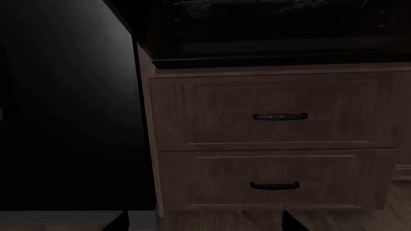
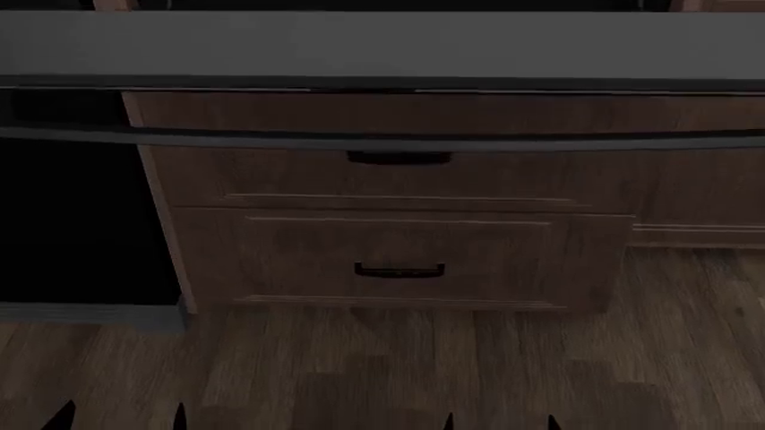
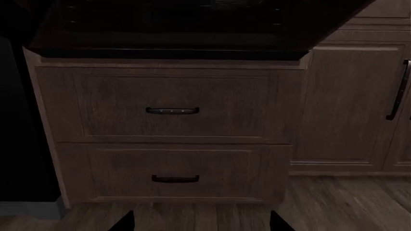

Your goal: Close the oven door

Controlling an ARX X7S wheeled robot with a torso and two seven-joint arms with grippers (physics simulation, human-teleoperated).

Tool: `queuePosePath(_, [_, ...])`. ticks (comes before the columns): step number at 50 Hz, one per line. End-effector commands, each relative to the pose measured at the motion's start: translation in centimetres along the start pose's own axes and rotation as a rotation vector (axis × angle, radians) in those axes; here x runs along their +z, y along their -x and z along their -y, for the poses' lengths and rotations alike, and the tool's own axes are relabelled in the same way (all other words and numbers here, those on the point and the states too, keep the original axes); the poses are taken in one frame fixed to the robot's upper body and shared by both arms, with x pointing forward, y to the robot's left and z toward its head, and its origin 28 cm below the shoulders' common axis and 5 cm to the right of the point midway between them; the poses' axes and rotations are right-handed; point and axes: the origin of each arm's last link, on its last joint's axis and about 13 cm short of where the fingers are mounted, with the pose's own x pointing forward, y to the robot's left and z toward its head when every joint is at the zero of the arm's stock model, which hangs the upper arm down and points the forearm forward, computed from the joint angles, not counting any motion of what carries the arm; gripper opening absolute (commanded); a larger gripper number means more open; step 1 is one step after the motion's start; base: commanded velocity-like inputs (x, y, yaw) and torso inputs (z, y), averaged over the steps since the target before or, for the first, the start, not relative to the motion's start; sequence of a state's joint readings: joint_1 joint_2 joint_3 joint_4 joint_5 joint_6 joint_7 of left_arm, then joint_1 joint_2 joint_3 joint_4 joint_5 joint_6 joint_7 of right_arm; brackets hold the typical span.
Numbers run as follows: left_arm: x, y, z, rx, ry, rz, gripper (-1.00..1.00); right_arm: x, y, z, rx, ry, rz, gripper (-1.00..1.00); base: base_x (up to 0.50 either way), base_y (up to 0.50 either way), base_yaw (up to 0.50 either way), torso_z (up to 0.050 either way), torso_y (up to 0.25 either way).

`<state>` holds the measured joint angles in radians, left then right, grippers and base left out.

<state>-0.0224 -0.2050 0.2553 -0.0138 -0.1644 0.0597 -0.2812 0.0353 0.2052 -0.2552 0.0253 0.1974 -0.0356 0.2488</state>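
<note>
The oven door [image 2: 382, 45] is open and lies flat across the top of the head view, with a grey edge strip and a long dark bar handle [image 2: 395, 139] along its near side. Both wrist views look up at its black underside [image 1: 276, 33] [image 3: 173, 29]. My left gripper [image 2: 120, 417] [image 1: 205, 225] and right gripper [image 2: 500, 421] [image 3: 202, 224] are low, below and in front of the door. Only their fingertips show. Both are open with nothing between the fingers.
Two brown drawer fronts [image 2: 395, 188] [image 2: 400, 260] with small black handles sit under the door. A tall black appliance side [image 1: 64, 110] stands at the left. A brown cabinet door [image 3: 347, 106] is at the right. Wooden floor [image 2: 382, 367] lies in front.
</note>
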Motion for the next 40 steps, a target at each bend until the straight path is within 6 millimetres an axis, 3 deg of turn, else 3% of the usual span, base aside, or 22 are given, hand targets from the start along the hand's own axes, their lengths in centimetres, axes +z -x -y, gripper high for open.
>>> queuePosePath(1, [-0.04,0.01,0.03,0.002,-0.004,-0.002,1.00,0.02,0.05,0.01,-0.003,0.001,-0.004,1.00,0.00,0.00,0.00,-0.050,0.000])
queuePosePath(12, [-0.02,-0.01,0.00,0.000,0.003,-0.003,1.00,0.04,0.01,0.00,-0.006,0.003,-0.009,1.00,0.00,0.00,0.00,-0.050,0.000])
queuePosePath(18, [0.06,0.05,-0.04,-0.003,0.014,0.003,1.00,0.02,-0.03,0.02,-0.014,0.003,-0.012,1.00,0.03,0.00,0.00,-0.001,0.000])
queuePosePath(40, [0.00,-0.01,-0.04,-0.001,0.015,0.001,1.00,-0.09,-0.13,0.02,-0.020,0.012,-0.017,1.00,0.37,0.00,0.00,0.000,0.000])
